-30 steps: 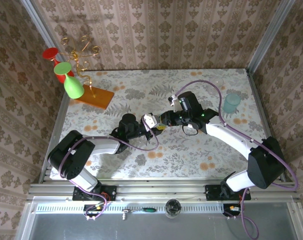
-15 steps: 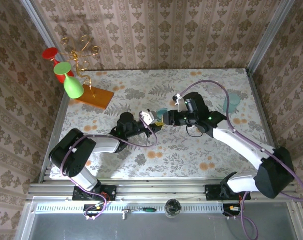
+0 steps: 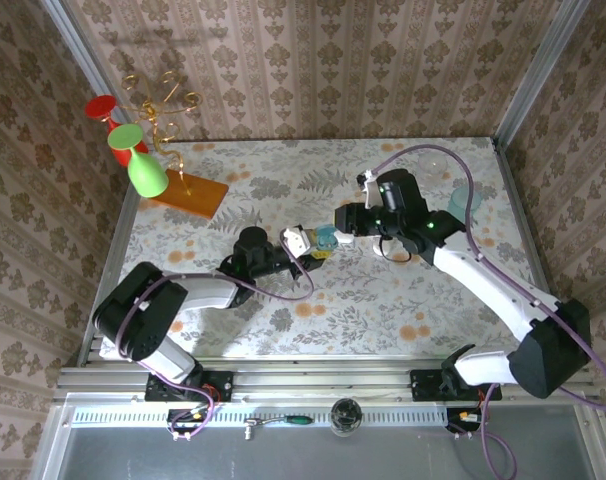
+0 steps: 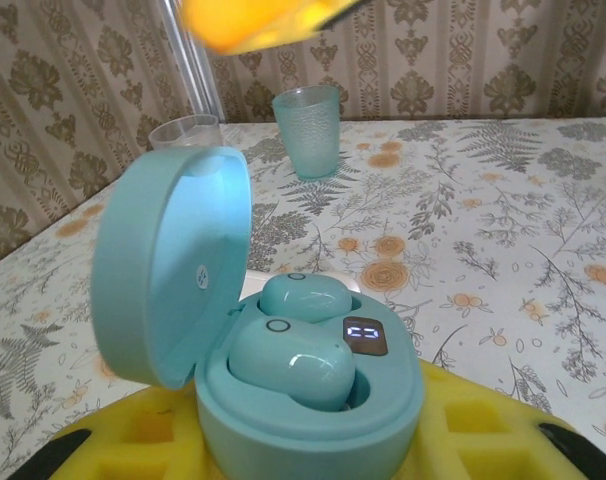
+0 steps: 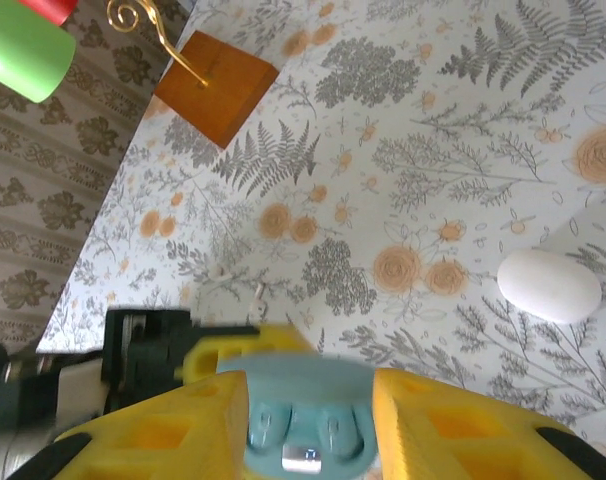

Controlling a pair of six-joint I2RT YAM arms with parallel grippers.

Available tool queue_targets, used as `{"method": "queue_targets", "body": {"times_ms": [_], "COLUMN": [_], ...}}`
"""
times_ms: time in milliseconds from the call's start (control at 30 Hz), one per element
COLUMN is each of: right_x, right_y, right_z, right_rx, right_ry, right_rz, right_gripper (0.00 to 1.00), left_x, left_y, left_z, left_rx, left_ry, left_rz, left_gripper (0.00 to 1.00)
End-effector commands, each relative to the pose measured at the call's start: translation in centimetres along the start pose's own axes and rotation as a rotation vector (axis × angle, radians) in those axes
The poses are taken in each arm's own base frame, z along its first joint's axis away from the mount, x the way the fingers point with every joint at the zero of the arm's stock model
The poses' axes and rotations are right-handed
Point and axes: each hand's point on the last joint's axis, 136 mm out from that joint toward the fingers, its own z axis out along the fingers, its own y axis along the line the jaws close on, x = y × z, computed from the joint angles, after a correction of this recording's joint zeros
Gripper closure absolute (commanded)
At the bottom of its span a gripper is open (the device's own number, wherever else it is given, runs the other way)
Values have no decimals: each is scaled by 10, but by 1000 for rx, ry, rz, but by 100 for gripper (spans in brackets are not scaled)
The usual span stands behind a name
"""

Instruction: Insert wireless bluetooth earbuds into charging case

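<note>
On the left, your left gripper (image 3: 308,245) is reaching toward mid-table with its fingers clamped on the base of the case (image 4: 313,400), holding it above the table. The case is sitting open, with its lid (image 4: 168,260) standing nearly upright on the hinge side. Both earbuds (image 4: 288,360) are lying in their wells, so the inserting looks done and closing the lid is probably what is left. The case's long axis is running along the left gripper's reach and across the gap of your right gripper (image 5: 310,395). That gripper is hovering just above the case, looking down into it with its fingers apart and one on each side. I cannot tell whether those fingers are touching the case. The right arm is the free one and the nearer to the lid, so any closing push would have to come from behind the lid, toward the wells. Further right, the white egg (image 5: 548,285) is lying on the table near the case but apart from it. The teal cup (image 4: 311,130) is standing well away by the far right edge, leaving you open room.
</note>
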Motion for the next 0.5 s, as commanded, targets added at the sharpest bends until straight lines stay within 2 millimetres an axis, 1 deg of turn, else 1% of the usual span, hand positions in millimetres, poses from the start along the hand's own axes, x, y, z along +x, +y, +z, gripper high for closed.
{"method": "queue_targets", "body": {"times_ms": [0, 33, 67, 100, 233, 300, 333, 467], "right_x": [4, 4, 10, 13, 23, 31, 27, 27], "right_y": [-6, -5, -10, -10, -9, -12, -8, -5], "right_z": [8, 8, 18, 21, 21, 22, 12, -1], "right_rx": [30, 24, 36, 33, 7, 5, -8, -31], "right_ry": [43, 48, 79, 90, 107, 116, 90, 68], "right_rz": [28, 29, 40, 43, 50, 56, 50, 71], "right_gripper": [59, 58, 58, 57, 56, 55, 55, 53], "left_x": [-6, -9, -11, -12, -16, -19, -20, -33], "left_y": [-8, -7, -8, -8, -7, -5, -4, -5], "left_z": [-4, -4, -4, -4, -7, -9, -10, -11], "left_rx": [20, 15, 16, 16, 1, -17, -23, -10], "left_ry": [3, -2, -5, -8, -20, -36, -44, -92], "left_rz": [72, 79, 80, 81, 63, 46, 37, 0], "left_gripper": [75, 75, 75, 75, 75, 75, 75, 75]}}
